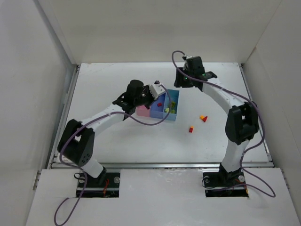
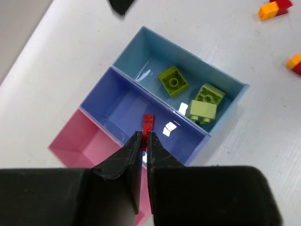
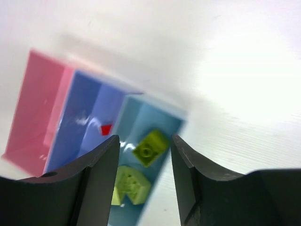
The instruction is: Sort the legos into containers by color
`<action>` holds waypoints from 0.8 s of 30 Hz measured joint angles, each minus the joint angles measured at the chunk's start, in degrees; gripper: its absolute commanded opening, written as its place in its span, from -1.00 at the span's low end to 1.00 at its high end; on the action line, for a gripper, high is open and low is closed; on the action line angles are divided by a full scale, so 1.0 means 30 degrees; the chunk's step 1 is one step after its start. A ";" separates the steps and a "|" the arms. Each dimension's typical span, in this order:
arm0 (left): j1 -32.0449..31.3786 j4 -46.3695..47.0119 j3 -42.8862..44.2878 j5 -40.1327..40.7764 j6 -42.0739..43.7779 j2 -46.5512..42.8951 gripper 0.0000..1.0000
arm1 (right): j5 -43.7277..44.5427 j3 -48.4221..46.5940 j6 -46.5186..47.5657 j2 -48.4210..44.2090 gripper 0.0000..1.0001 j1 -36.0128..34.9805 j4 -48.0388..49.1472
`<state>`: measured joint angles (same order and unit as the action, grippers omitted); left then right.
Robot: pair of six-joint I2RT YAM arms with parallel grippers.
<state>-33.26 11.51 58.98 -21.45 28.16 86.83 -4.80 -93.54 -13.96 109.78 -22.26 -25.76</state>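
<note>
The three joined bins stand mid-table: pink (image 1: pixel 141 111), medium blue (image 1: pixel 156 109) and light blue (image 1: pixel 172 104). My left gripper (image 2: pixel 145 135) is shut on a small red brick (image 2: pixel 148 122) and holds it over the medium blue bin (image 2: pixel 113 101). In the top view it is at the bins' far side (image 1: pixel 159 99). Yellow-green bricks (image 2: pixel 173 81) (image 2: pixel 205 102) lie in the light blue bin (image 2: pixel 225 80). My right gripper (image 3: pixel 145 141) is open and empty above the light blue bin (image 3: pixel 162 120), just beyond the bins in the top view (image 1: pixel 179 83).
Two loose orange-and-red bricks lie on the white table right of the bins (image 1: pixel 203 118) (image 1: pixel 191 128); they also show in the left wrist view (image 2: pixel 275 8) (image 2: pixel 295 63). White walls enclose the table on three sides.
</note>
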 measured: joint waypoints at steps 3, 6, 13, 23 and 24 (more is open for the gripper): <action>-0.0022 0.0233 0.1078 0.0306 -0.0277 0.2171 -1.00 | 0.0860 0.0495 -0.0146 -0.1428 0.06 0.0838 -0.0044; -0.0182 0.0372 0.1843 0.1341 -0.0787 0.3920 -1.00 | 0.1479 0.1239 -0.0291 -0.2426 0.06 0.0619 0.0007; -0.0590 0.0809 0.1996 0.2812 -0.1457 0.5515 -0.85 | 0.1399 0.2958 -0.0481 -0.1938 0.06 -0.0211 -0.0102; -0.0539 0.1552 0.1989 0.3424 -0.3286 0.5770 0.12 | 0.1472 0.2973 -0.0488 -0.0342 -0.11 -0.0197 -0.0255; -0.0517 0.1545 0.1982 0.3526 -0.3490 0.5770 0.12 | 0.1472 0.2943 -0.0488 -0.0189 -0.16 -0.0197 -0.0233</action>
<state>-34.81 16.14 64.93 -10.87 17.69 104.14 -0.38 -84.71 -15.42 109.21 -22.85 -26.46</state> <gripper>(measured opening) 0.555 0.457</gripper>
